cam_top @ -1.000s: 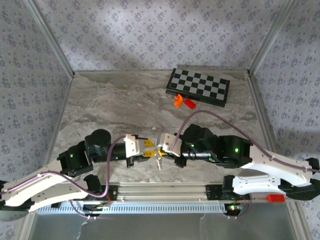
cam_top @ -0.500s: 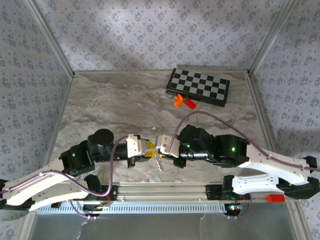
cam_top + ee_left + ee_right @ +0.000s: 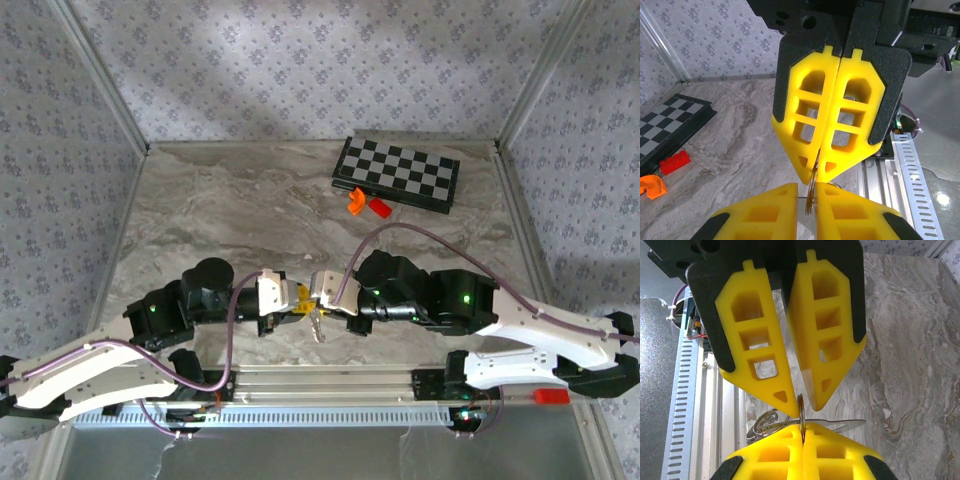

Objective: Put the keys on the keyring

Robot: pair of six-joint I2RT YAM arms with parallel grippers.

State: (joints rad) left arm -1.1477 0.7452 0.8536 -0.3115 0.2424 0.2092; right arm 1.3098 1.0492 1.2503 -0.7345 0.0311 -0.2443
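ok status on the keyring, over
right hand shut on keyring. left hand slightly open around it. keys dangling below. chessboard far off, not in the way.

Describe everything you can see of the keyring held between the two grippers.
The keyring is a thin metal ring, seen edge-on in both wrist views and held above the table. The right gripper is shut on one edge. The left gripper flanks the opposite edge, jaws narrowly apart. A silvery key hangs by it; whether it is threaded on, I cannot tell.
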